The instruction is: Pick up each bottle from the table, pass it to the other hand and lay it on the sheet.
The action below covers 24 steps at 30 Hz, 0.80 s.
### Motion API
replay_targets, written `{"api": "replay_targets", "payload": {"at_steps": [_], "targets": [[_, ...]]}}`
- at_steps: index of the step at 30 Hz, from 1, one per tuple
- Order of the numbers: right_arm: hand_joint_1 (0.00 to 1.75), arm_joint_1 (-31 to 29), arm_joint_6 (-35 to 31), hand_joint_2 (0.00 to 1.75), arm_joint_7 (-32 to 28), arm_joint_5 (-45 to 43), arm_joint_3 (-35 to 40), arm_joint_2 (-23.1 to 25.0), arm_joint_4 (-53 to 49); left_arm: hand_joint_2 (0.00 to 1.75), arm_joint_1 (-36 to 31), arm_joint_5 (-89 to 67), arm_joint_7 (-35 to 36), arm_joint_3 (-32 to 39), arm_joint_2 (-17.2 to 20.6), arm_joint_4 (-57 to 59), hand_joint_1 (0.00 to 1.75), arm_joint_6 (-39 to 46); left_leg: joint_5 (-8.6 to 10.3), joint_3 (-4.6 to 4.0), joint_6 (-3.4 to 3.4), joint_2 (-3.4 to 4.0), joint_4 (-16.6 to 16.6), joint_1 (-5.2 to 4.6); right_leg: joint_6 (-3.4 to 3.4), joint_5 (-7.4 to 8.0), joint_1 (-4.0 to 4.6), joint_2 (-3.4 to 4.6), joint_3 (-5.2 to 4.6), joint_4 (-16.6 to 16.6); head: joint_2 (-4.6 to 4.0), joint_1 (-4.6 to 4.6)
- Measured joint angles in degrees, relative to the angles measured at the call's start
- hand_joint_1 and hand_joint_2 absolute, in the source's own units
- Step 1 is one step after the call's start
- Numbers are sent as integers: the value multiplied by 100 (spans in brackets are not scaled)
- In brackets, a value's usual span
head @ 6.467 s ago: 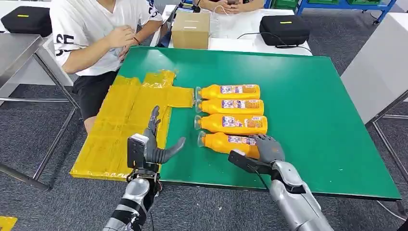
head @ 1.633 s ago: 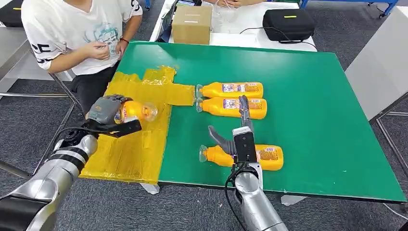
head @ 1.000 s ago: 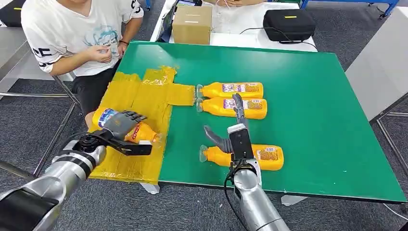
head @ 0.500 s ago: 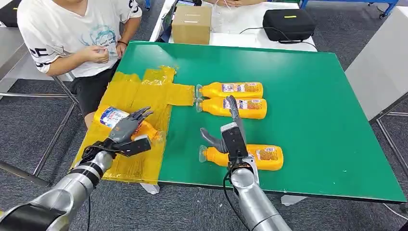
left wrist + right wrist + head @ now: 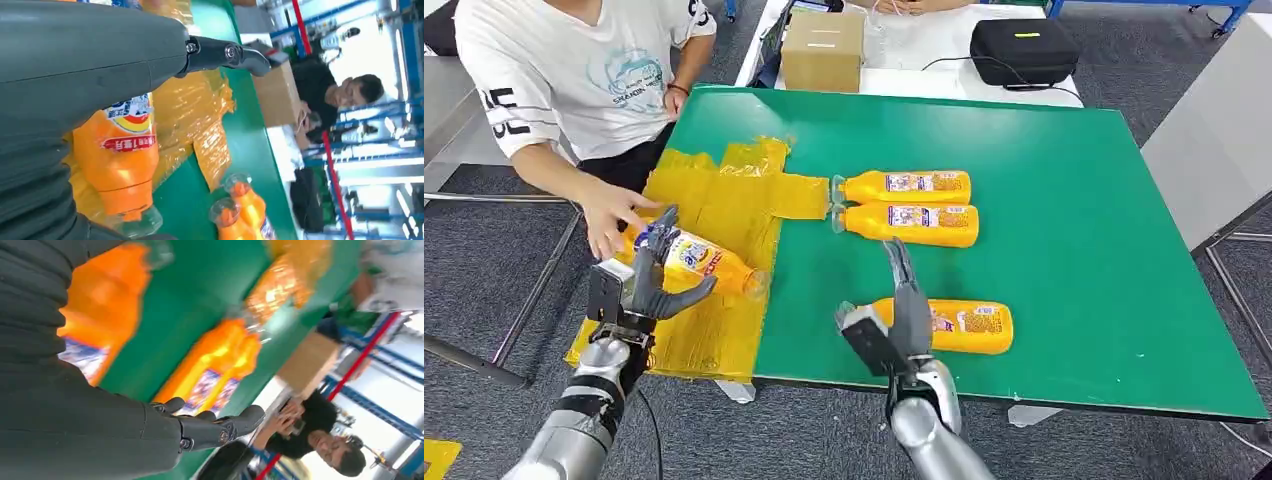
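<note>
Glossy orange plastic on each bottle (image 5: 694, 258), with printed paper-like labels and clear caps. Crinkled, shiny yellow film for the sheet (image 5: 714, 215), taped in strips. Matt, smooth green top on the bench (image 5: 1064, 200). Brushed silver metal along the arms; dull grey plastic on the left robot hand (image 5: 637, 288). Plain brown cardboard box (image 5: 822, 50).

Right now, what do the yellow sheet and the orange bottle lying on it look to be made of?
The yellow sheet looks like thin plastic film: glossy and crinkled, in overlapping pieces. The orange bottle seems clear plastic holding orange drink, with a see-through cap and a printed label; the material is not certain.
</note>
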Motion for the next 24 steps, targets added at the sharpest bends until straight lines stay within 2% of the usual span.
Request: {"api": "replay_targets", "payload": {"at_steps": [5, 8, 13, 20, 24], "targets": [[0, 521, -387, 175, 485, 1108, -2, -153, -256, 175, 162, 2, 81, 317, -304, -232, 0, -35, 0, -1, 1, -1, 0, -2, 0, 1, -1, 0, 2, 0, 0, 2], [0, 667, -426, 175, 552, 1211, -4, -218, -336, 175, 201, 2, 87, 393, -398, -303, 0, -35, 0, 0, 1, 0, 0, -1, 0, 1, 0, 0, 2, 0, 0, 0], [0, 843, -649, 175, 933, 1861, -41, -323, -489, 175, 229, 66, 146, 496, -517, -397, 0, -138, 0, 0, 1, 1, 0, 0, 0, 1, 2, 0, 2, 1, 0, -2], [0, 993, -699, 175, 1427, 2532, -223, -507, -736, 175, 276, 164, 236, 513, -598, -542, 0, -265, 0, -1, 1, 0, 0, -2, 0, 1, -2, 0, 2, 0, 0, 0], [0, 1007, -408, 175, 1545, 2635, -378, -669, -837, 175, 288, 179, 254, 513, -620, -607, 0, -359, 0, 0, 1, -1, 0, -6, 1, 2, -4, 0, 3, -1, 0, 0]]}}
